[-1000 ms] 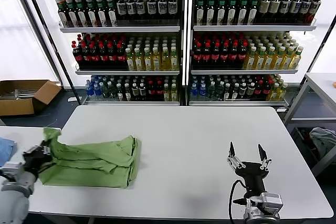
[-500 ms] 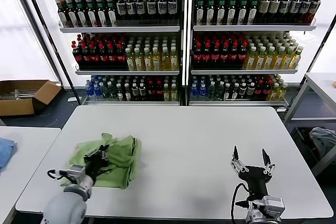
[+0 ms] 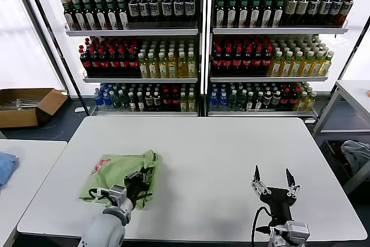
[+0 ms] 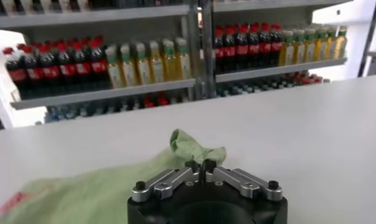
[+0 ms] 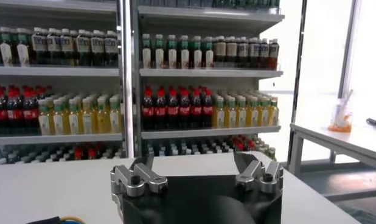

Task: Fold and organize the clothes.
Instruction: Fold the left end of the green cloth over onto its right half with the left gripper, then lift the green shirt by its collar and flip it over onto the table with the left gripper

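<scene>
Head view: folded green polo shirt [image 3: 118,175] on white table [image 3: 219,160], left-front area, red print facing up.
Left gripper [image 3: 140,182] at shirt's right edge, fingers nearly together, pinching a fold of fabric. Right gripper [image 3: 272,180] spread wide, hovering empty over table's right-front, well apart from shirt.

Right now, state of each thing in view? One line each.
polo shirt: folded into a compact bundle on the white table, red print showing on top.
left end effector: on the shirt's right edge, fingers nearly together with cloth at the tips.
right end effector: open, empty, above the table's right front.
blue cloth: on the side table, untouched.
</scene>
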